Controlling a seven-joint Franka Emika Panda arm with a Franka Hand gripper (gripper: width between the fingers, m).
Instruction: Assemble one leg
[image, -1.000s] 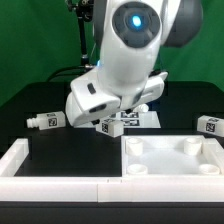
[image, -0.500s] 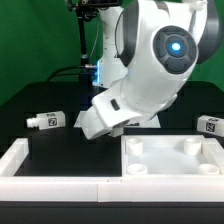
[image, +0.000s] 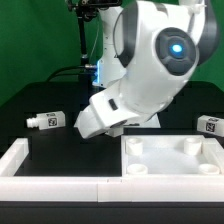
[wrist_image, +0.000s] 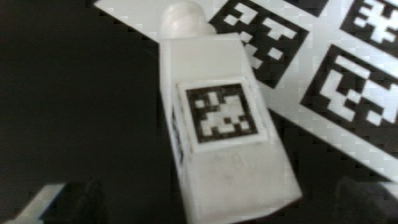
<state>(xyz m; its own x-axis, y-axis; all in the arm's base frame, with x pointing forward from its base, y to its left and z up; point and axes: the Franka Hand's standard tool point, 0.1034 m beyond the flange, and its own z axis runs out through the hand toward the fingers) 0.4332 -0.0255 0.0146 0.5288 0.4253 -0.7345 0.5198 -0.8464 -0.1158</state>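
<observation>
Seen from the wrist view, the gripper (wrist_image: 214, 206) hangs directly above one leg (wrist_image: 222, 120), and its jaws stand apart. One finger (wrist_image: 59, 203) shows as a dark blurred shape to one side of the leg, with a strip of black bench (wrist_image: 71, 100) between them. The finger on the other side is only a dim shadow in the corner. Neither finger touches the leg, so the gripper is opened and it grips nothing.

This leg lies flat on its side on the bench, with its square tag facing up to the camera. Its body is long and white, and it has a narrower rounded tip. The tip reaches the marker board (wrist_image: 338, 85), whose large tags fill the area just beside the leg. Whether the tip touches the board or only overlaps it in the picture, I cannot tell.

In the exterior view the arm (image: 150, 60) bends low over the middle of the bench and hides the gripper and parts of this leg and the marker board behind its white body.

A second leg (image: 47, 120) lies on its side, well apart from the arm, toward the bench edge at the exterior view's left. Near the opposite edge there is another white tagged part (image: 210, 125); the picture border cuts it.

At the near corner on the exterior view's right sits the large white panel (image: 170, 158) with its round sockets facing up. A low white wall (image: 60, 186) runs along the near edge and turns at the other near corner.
</observation>
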